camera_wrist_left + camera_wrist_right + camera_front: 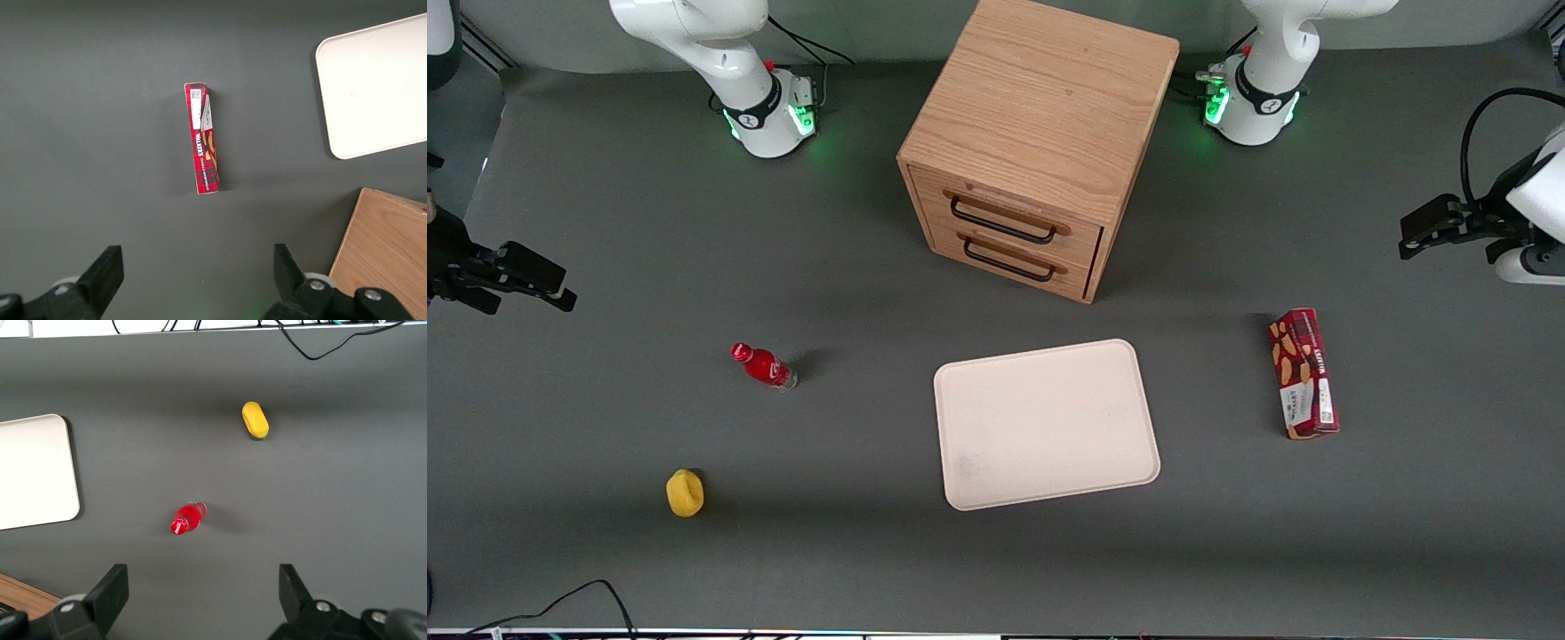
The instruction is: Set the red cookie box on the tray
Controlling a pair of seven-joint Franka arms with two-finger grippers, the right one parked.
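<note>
The red cookie box (1304, 373) stands on its long narrow edge on the grey worktop (1432, 462) toward the working arm's end, its long axis running toward and away from the front camera, with cookie pictures and a white label patch on its broad upright side. In the left wrist view the red cookie box (203, 137) shows a narrow edge with lettering. It is on the bare worktop, well apart from the tray (1046, 424), which sits flat near the middle, in front of the wooden drawer cabinet (1032, 142). The tool (1427, 229) hangs above the worktop near its edge, farther from the front camera than the box and clear of it; the wrist view shows its fingers (100, 273) spread wide, holding nothing. Toward the parked arm's end stand a small red bottle (764, 365) and, nearer the front camera, a yellow object (685, 492).
</note>
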